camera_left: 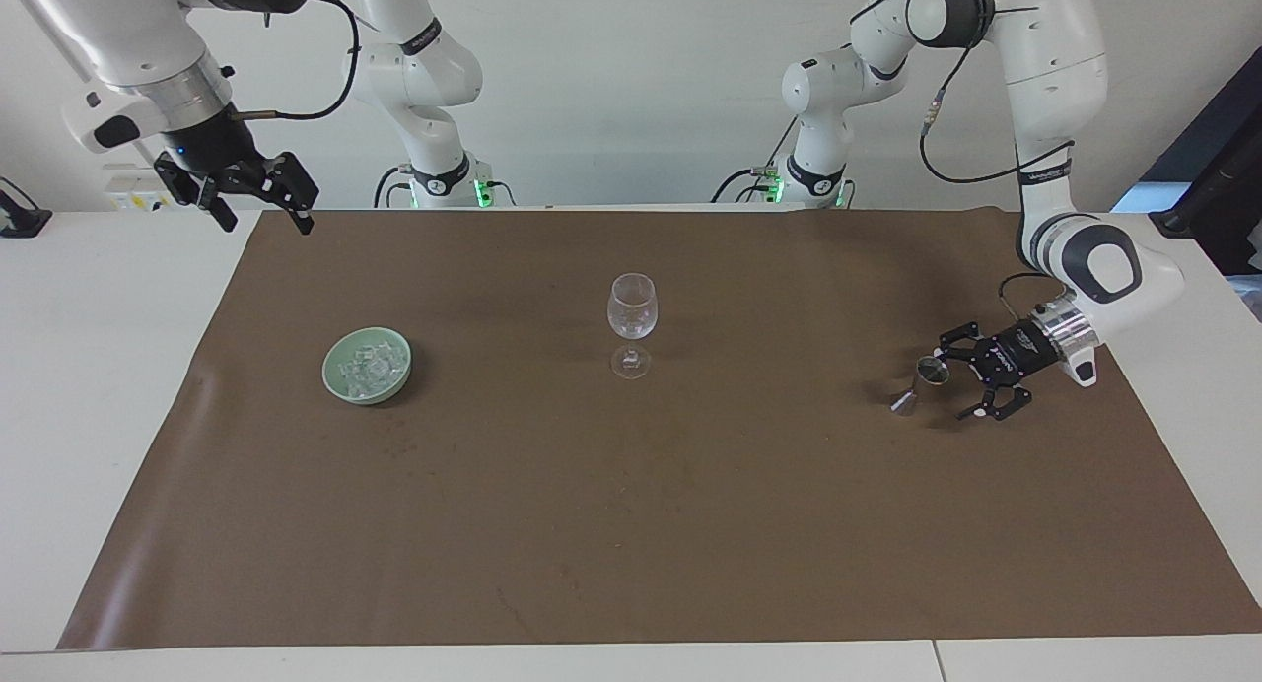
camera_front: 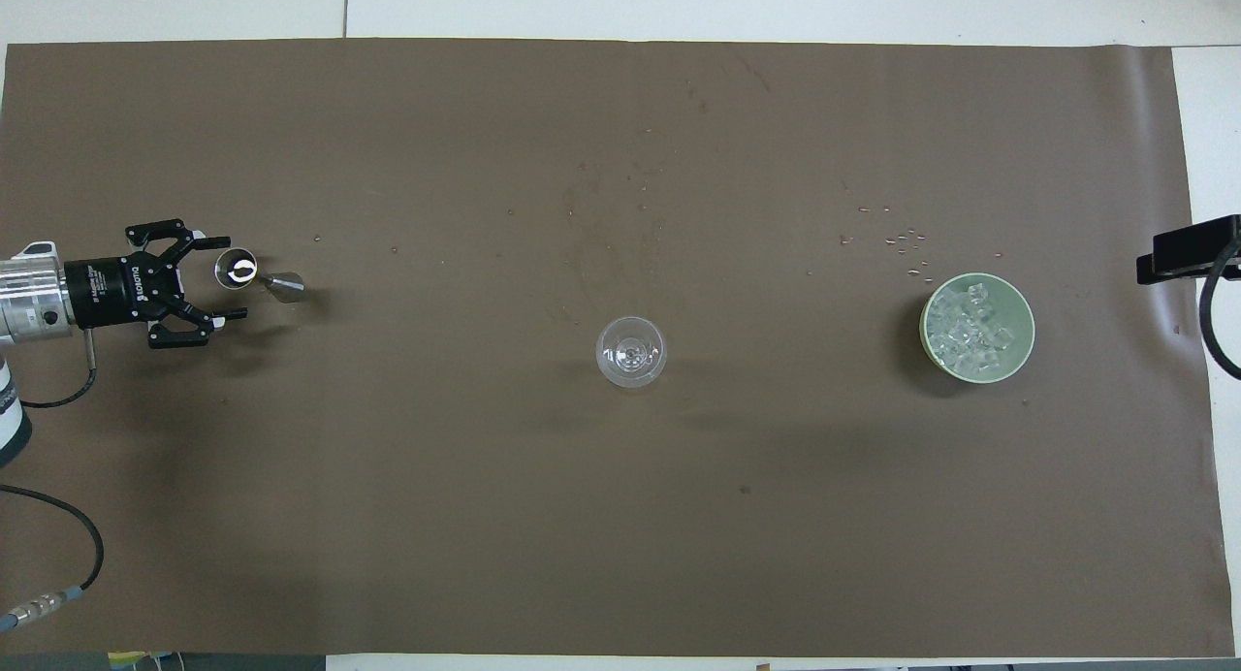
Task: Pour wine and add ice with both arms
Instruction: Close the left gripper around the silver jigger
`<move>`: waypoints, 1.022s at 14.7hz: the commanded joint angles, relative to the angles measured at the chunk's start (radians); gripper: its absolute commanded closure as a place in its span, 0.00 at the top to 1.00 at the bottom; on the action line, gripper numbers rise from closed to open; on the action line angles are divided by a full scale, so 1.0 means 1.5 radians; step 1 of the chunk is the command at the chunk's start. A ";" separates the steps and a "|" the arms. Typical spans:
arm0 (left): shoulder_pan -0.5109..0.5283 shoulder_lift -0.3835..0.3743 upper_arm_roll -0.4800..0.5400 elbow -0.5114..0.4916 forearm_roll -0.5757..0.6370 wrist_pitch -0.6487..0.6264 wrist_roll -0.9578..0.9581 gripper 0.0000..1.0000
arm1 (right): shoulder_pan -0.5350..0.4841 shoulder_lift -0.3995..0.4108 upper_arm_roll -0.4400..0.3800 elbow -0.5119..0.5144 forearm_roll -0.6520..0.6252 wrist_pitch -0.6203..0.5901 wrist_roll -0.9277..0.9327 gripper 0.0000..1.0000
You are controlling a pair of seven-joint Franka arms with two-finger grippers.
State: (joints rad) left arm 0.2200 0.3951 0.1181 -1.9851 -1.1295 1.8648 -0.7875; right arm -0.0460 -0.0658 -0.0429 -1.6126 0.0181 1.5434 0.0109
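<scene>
A small metal jigger (camera_left: 925,375) (camera_front: 236,269) stands on the brown mat at the left arm's end. My left gripper (camera_left: 955,383) (camera_front: 231,278) is low and slanted down beside it, open, with a finger on each side of the jigger's upper cup. I cannot tell if they touch. No wine shows. An empty clear wine glass (camera_left: 631,310) (camera_front: 631,351) stands mid-mat. The ice (camera_left: 371,367) (camera_front: 972,328) fills a green bowl (camera_left: 331,376) (camera_front: 927,330) toward the right arm's end. My right gripper (camera_left: 264,223) (camera_front: 1187,250) waits open, high over the mat's edge there.
The brown mat (camera_left: 690,524) covers most of the white table. Small specks (camera_front: 902,239) lie on the mat just farther from the robots than the bowl. A black cable (camera_front: 68,516) hangs at the left arm's end.
</scene>
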 commanded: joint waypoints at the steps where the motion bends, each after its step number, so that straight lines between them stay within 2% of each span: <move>1: -0.029 -0.033 0.001 -0.053 -0.036 0.026 0.036 1.00 | -0.010 -0.005 0.006 -0.007 0.005 -0.003 -0.011 1.00; 4: -0.043 -0.034 0.001 -0.066 -0.040 0.049 0.037 1.00 | -0.011 -0.005 0.006 -0.007 0.005 -0.002 -0.011 1.00; 15: -0.029 -0.037 0.002 -0.076 -0.070 0.055 0.036 1.00 | -0.011 -0.005 0.006 -0.007 0.005 -0.002 -0.011 1.00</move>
State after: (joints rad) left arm 0.1717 0.3694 0.1218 -2.0607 -1.2057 1.9281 -0.7516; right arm -0.0460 -0.0658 -0.0429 -1.6126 0.0181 1.5433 0.0109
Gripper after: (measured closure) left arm 0.000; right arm 0.000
